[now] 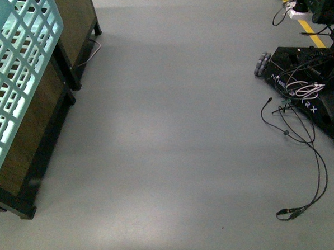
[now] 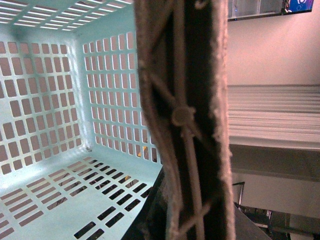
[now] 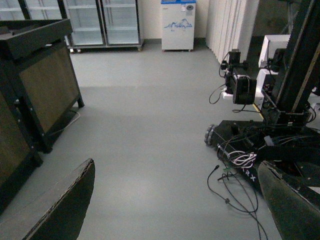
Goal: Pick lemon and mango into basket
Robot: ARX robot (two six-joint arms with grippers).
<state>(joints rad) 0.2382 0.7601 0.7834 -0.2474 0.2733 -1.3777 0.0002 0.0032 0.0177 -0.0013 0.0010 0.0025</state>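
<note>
Front view gives us the basket (image 1: 18,71) at the upper left edge, tilted, its slotted teal wall in front of a dark wooden stand (image 1: 31,160). Most of the picture is bare grey floor (image 1: 173,130), with another robot's black base (image 1: 313,89) and loose cables (image 1: 304,168) off to the right. We see no worktop surface, no lemon and no mango in any view.

From the left wrist we look straight into the basket. The floor and walls that show are bare, though a part is hidden behind the left hand (image 2: 185,125), which fills the middle of the picture as a dark, worn-edged bar. It sits so close to the lens that we cannot tell whether it is clenched or on what.

From the right wrist, the right hand (image 3: 177,200) is released, fingers wide apart over the floor with nothing between them.

We judge the task barely begun: neither fruit is loaded as far as we can see, and both have yet to be found, grasped and dropped in.
</note>
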